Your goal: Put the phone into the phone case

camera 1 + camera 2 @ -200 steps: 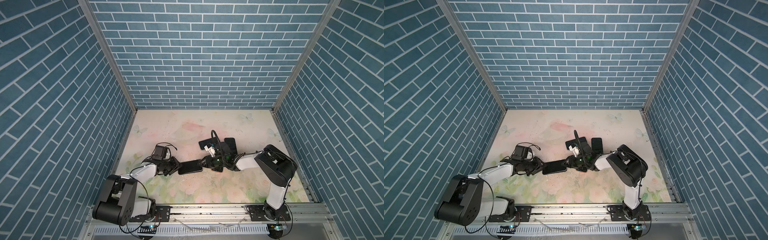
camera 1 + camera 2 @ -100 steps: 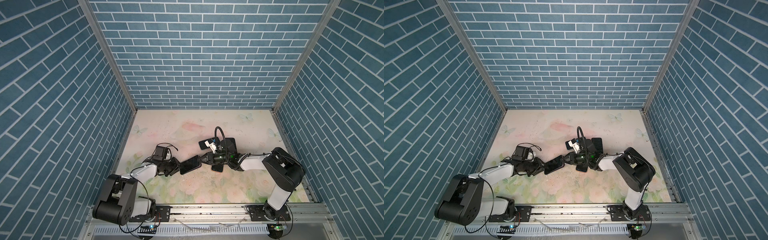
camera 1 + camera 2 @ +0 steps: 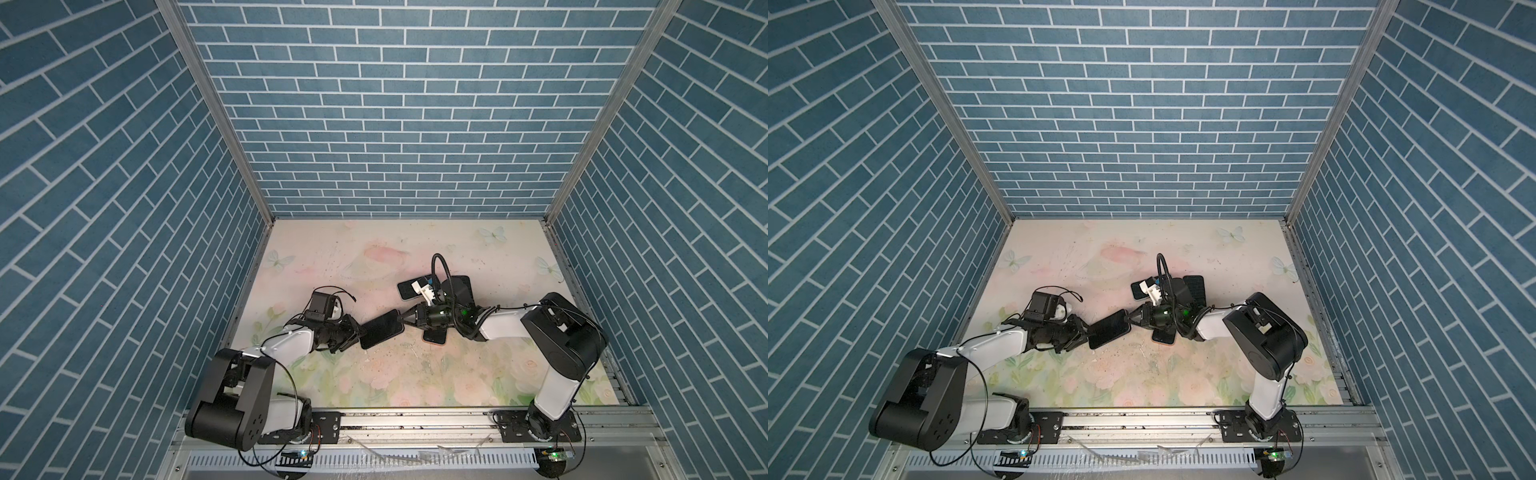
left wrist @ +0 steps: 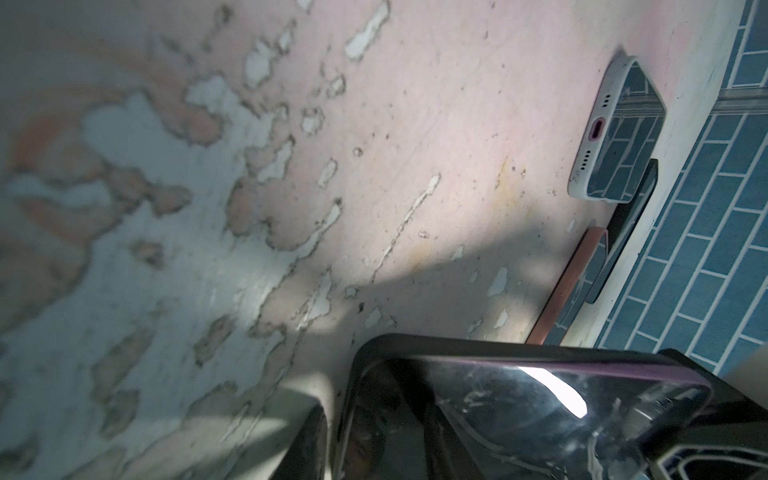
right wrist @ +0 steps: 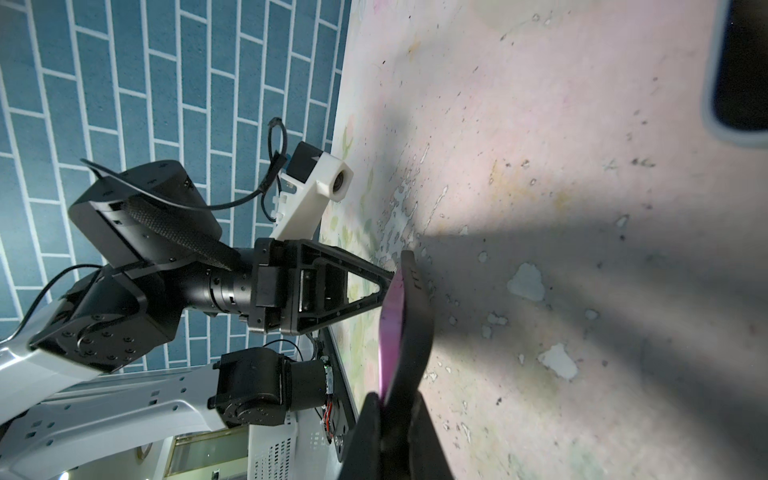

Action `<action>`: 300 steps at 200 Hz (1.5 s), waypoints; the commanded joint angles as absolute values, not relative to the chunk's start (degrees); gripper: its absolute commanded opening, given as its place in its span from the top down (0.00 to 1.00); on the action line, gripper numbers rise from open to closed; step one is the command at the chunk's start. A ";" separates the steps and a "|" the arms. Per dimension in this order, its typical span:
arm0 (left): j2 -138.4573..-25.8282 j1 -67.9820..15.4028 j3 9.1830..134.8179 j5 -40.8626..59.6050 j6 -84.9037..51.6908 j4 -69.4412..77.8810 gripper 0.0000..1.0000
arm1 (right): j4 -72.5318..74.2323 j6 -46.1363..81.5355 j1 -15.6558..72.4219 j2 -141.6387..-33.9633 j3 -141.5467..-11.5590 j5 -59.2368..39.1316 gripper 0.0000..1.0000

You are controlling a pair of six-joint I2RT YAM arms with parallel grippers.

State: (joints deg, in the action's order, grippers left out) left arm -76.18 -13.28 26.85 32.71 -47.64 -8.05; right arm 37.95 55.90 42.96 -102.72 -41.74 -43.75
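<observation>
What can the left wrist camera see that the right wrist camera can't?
Only the left wrist view shows the orange-cased phone lying flat on the table. Only the right wrist view shows the left arm and its white camera. Both show the dark phone held up off the table, and the blue brick wall.

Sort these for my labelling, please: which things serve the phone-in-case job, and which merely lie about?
Job: phone; black case; left gripper; right gripper.
Lying about: white-cased phone; orange-cased phone; flat black phone or case.
</observation>
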 commanded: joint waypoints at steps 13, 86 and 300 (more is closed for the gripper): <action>-77.69 -13.80 26.83 32.59 -47.46 -8.38 0.59 | 40.50 54.94 44.43 -104.48 -42.85 -45.11 1.00; -78.10 -13.80 26.72 32.52 -47.81 -7.30 0.59 | 32.60 50.63 45.77 -103.93 -45.82 -44.36 0.73; -64.02 -11.16 37.82 47.26 -42.03 -1.02 0.00 | 26.68 53.16 38.10 -75.85 -42.76 -44.03 1.00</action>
State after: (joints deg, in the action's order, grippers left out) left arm -65.19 -11.46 37.10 40.77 -41.36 -6.92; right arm 24.01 51.22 39.18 -80.71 -42.02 -40.75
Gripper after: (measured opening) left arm 0.995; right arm 0.146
